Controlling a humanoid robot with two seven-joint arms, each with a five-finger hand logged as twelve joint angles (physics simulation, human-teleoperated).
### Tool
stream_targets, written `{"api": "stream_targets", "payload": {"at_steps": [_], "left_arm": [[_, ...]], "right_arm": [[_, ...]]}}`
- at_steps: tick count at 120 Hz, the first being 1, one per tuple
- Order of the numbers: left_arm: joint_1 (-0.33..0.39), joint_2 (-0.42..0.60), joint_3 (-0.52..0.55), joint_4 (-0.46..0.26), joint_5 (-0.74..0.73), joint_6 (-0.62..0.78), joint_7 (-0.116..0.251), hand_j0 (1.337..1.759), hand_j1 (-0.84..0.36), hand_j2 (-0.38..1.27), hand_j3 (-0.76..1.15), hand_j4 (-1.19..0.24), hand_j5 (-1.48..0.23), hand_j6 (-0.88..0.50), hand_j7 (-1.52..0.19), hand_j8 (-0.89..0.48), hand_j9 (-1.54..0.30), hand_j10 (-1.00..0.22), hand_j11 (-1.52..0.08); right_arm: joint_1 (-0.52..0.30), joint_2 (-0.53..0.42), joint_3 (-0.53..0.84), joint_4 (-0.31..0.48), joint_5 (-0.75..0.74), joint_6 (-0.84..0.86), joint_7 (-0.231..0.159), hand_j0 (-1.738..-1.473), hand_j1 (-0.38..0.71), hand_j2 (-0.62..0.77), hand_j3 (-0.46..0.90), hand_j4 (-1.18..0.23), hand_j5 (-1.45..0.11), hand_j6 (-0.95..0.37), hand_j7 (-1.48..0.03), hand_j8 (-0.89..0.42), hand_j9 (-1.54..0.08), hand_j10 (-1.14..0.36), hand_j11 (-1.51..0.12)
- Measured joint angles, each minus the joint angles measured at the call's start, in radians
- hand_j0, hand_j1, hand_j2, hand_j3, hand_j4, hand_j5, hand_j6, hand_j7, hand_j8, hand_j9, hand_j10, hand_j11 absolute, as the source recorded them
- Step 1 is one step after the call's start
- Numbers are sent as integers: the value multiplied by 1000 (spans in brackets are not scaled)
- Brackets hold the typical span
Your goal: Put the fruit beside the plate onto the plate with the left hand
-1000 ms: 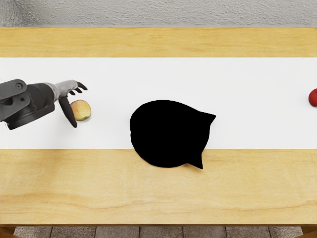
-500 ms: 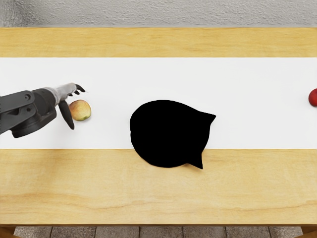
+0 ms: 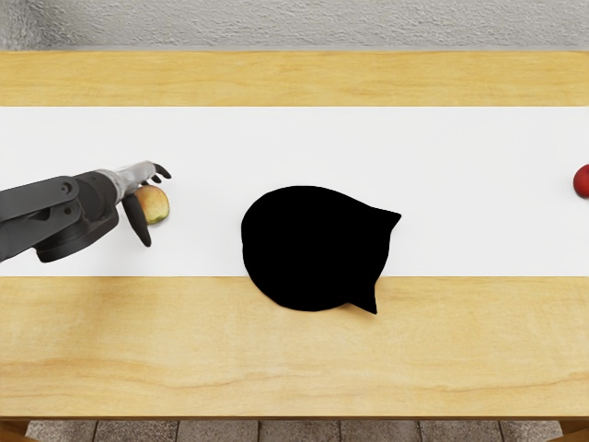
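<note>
On the counter at left, the left robot hand spreads wide against the apple, not gripping. A loose closing could roll it away from the plate.

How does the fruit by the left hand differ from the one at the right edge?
The yellowish fruit is pale with a red blush; the red fruit is dark red. The yellowish fruit lies at the left hand, the red fruit alone, cut by the frame. Both sit on the white runner.
</note>
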Motion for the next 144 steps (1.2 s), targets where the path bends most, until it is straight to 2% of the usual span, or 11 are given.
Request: {"api": "stream_targets", "payload": {"at_steps": [89,94,100,105,119,123,134,144], "left_arm": [[2,3,3,23,0,1,0,1658,-2,62,0,-298,-383,-299,-383,-299,-383,-298,-383],[5,1,3,24,-5,1,0,1658,-65,73,0,-351,-452,-352,-451,-351,-451,-350,-451],[4,2,2,27,-55,0,0,1658,-196,95,0,-460,-592,-394,-594,-461,-594,-460,-594],[0,4,1,32,-100,0,0,1656,-221,182,0,-485,-693,-393,-698,-470,-700,-535,-700],[-5,7,-4,41,-163,-1,1,1651,-314,331,0,-352,-892,-235,-905,-332,-879,-667,-917],[-5,11,-12,41,-174,-2,0,1649,-325,307,0,-319,-944,-200,-953,-300,-936,-690,-963],[-11,16,-42,43,-190,-2,-1,1645,-319,289,0,-294,-1033,-148,-1045,-287,-1040,-735,-1064],[-11,17,-81,43,-193,-1,-1,1640,-366,368,0,-258,-1082,-116,-1090,-279,-1108,-757,-1132]], "right_arm": [[0,0,0,0,0,0,0,-1658,-322,-4,0,-22,-29,-22,-29,-22,-29,-22,-29],[0,0,0,0,0,0,0,-1658,-322,-4,0,-22,-29,-22,-29,-22,-29,-22,-29],[0,0,0,0,0,0,0,-1658,-322,-4,0,-22,-29,-22,-29,-22,-29,-22,-29],[0,0,0,0,0,0,0,-1658,-322,-5,0,-22,-29,-22,-29,-22,-29,-22,-29],[0,0,0,0,0,0,0,-1658,-322,-5,0,-22,-29,-22,-29,-22,-29,-22,-29],[0,0,0,0,0,0,0,-1658,-322,-5,0,-22,-29,-22,-29,-22,-29,-22,-29],[0,0,0,0,0,0,0,-1658,-322,-5,0,-22,-29,-22,-29,-22,-29,-22,-29],[0,0,0,0,0,0,0,-1658,-322,-5,0,-22,-29,-22,-29,-22,-29,-22,-29]]}}
